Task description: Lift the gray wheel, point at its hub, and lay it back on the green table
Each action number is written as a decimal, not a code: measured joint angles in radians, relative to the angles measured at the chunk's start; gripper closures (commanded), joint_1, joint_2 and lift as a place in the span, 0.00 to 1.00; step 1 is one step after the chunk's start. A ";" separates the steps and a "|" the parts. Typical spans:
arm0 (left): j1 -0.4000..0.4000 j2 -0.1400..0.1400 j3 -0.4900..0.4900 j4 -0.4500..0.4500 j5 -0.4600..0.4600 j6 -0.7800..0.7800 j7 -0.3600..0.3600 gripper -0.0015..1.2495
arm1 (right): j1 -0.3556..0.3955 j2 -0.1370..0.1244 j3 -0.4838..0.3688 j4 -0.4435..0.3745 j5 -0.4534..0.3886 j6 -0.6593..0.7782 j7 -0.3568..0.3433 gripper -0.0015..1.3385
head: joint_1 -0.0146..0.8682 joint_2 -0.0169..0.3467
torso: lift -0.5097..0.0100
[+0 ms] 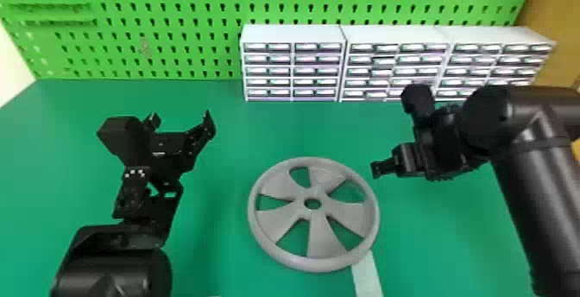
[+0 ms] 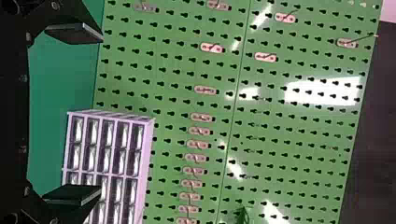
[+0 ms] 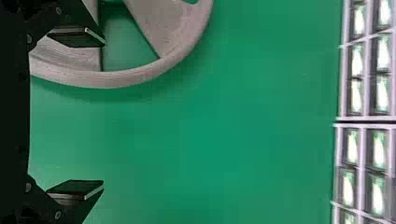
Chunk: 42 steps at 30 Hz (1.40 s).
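The left gripper [image 1: 181,122] has its two fingers [image 2: 77,33] spread wide, and the left wrist view looks past them to the pegboard [image 2: 177,70] and a drawer cabinet [image 2: 147,158]. The right gripper [image 1: 376,169] is wide too; its wrist view shows the green table [image 3: 224,140] through the gap, with part of the gray wheel [image 3: 116,80] behind one finger [image 3: 77,38]. In the head view its tips are near the wheel's right rim, apart from it, while the left gripper is farther off to the wheel's left. The wheel lies flat on the table between the two arms, its hub hole facing up. A pale strip [image 1: 367,276] runs from the wheel's near right edge toward the robot. Along the table's back stand white drawer cabinets, side by side, in front of the green pegboard.
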 measured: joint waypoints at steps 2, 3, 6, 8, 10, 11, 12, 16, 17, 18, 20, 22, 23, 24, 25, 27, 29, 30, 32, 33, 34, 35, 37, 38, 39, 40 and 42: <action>0.000 0.000 0.000 0.001 0.000 0.000 0.000 0.12 | -0.005 0.001 0.012 0.026 -0.001 0.000 0.000 0.16 | 0.80 0.18 | 0.80; 0.000 0.000 0.000 0.001 0.000 0.000 0.000 0.12 | -0.007 0.001 0.018 0.043 -0.003 0.000 0.000 0.16 | 0.80 0.18 | 0.80; 0.000 0.000 -0.002 0.001 0.000 0.000 0.000 0.12 | -0.012 0.002 0.032 0.081 -0.010 -0.001 0.000 0.16 | 0.80 0.18 | 0.80; -0.001 0.000 -0.004 0.001 0.000 0.000 0.000 0.12 | -0.013 0.003 0.040 0.101 -0.013 -0.007 0.000 0.16 | 0.80 0.18 | 0.80; -0.001 0.000 -0.005 0.002 0.000 0.000 0.000 0.12 | -0.015 0.004 0.045 0.116 -0.013 -0.018 0.000 0.16 | 0.80 0.18 | 0.80; -0.001 0.000 -0.006 0.002 0.000 0.000 0.000 0.12 | -0.015 0.005 0.047 0.122 -0.013 -0.024 0.000 0.16 | 0.80 0.18 | 0.80; -0.001 0.000 -0.007 0.002 0.000 0.000 0.000 0.12 | -0.016 0.006 0.050 0.130 -0.014 -0.034 0.000 0.16 | 0.80 0.18 | 0.80; 0.000 0.000 -0.009 0.003 0.000 0.000 0.000 0.12 | -0.016 0.008 0.057 0.151 -0.018 -0.077 0.000 0.16 | 0.80 0.18 | 0.80; 0.000 0.000 -0.009 0.003 0.000 0.000 0.000 0.12 | -0.015 0.008 0.059 0.158 -0.019 -0.090 0.000 0.16 | 0.80 0.18 | 0.80; 0.000 0.000 -0.009 0.003 0.001 0.000 0.000 0.12 | -0.015 0.009 0.060 0.163 -0.020 -0.098 0.000 0.16 | 0.80 0.18 | 0.80; 0.001 0.000 -0.009 0.003 0.002 0.000 0.000 0.12 | -0.014 0.010 0.063 0.176 -0.021 -0.117 0.000 0.16 | 0.80 0.18 | 0.80; 0.001 0.000 -0.009 0.003 0.002 0.000 0.000 0.12 | -0.014 0.011 0.066 0.188 -0.021 -0.134 0.000 0.16 | 0.80 0.18 | 0.80; 0.001 0.000 -0.009 0.003 0.003 0.000 0.000 0.12 | -0.014 0.012 0.068 0.196 -0.022 -0.148 0.000 0.16 | 0.80 0.18 | 0.80; 0.001 0.000 -0.009 0.003 0.003 0.000 0.000 0.12 | -0.014 0.012 0.070 0.202 -0.023 -0.158 0.000 0.16 | 0.80 0.18 | 0.80; 0.001 0.000 -0.009 0.003 0.003 0.000 0.000 0.12 | -0.014 0.013 0.071 0.209 -0.025 -0.168 0.000 0.16 | 0.80 0.18 | 0.80; 0.002 0.000 -0.009 0.004 0.003 0.000 0.000 0.12 | -0.017 0.015 0.078 0.228 -0.029 -0.192 0.000 0.16 | 0.80 0.18 | 0.80; 0.002 0.000 -0.009 0.004 0.004 0.000 0.000 0.12 | -0.024 0.017 0.089 0.249 -0.032 -0.213 0.000 0.16 | 0.80 0.18 | 0.80; 0.002 0.000 -0.010 0.004 0.004 0.000 0.000 0.12 | -0.027 0.018 0.093 0.257 -0.032 -0.221 0.000 0.16 | 0.80 0.18 | 0.80; 0.002 0.000 -0.011 0.004 0.004 0.000 0.000 0.12 | -0.035 0.020 0.103 0.278 -0.033 -0.239 0.002 0.16 | 0.80 0.18 | 0.80; 0.002 0.000 -0.012 0.004 0.004 0.000 0.000 0.12 | -0.037 0.021 0.106 0.286 -0.033 -0.246 0.002 0.16 | 0.80 0.18 | 0.80; 0.002 0.000 -0.012 0.004 0.004 0.000 0.000 0.12 | -0.040 0.022 0.109 0.295 -0.033 -0.253 0.003 0.16 | 0.80 0.18 | 0.80; 0.002 0.000 -0.013 0.004 0.004 0.000 0.000 0.12 | -0.042 0.023 0.112 0.305 -0.033 -0.262 0.005 0.16 | 0.80 0.18 | 0.80; 0.002 0.000 -0.014 0.004 0.004 0.000 0.000 0.12 | -0.045 0.024 0.116 0.320 -0.033 -0.272 0.008 0.16 | 0.80 0.18 | 0.80; 0.002 0.000 -0.015 0.004 0.005 0.000 0.000 0.12 | -0.047 0.025 0.119 0.327 -0.033 -0.276 0.009 0.16 | 0.80 0.18 | 0.80; 0.003 0.000 -0.015 0.004 0.005 0.000 0.000 0.12 | -0.048 0.025 0.122 0.335 -0.033 -0.279 0.010 0.16 | 0.80 0.18 | 0.80; 0.003 0.000 -0.015 0.004 0.005 0.000 0.000 0.12 | -0.050 0.026 0.125 0.340 -0.033 -0.282 0.011 0.16 | 0.80 0.18 | 0.80; 0.003 0.000 -0.016 0.004 0.006 0.000 0.000 0.12 | -0.052 0.027 0.130 0.351 -0.032 -0.285 0.011 0.17 | 0.80 0.18 | 0.80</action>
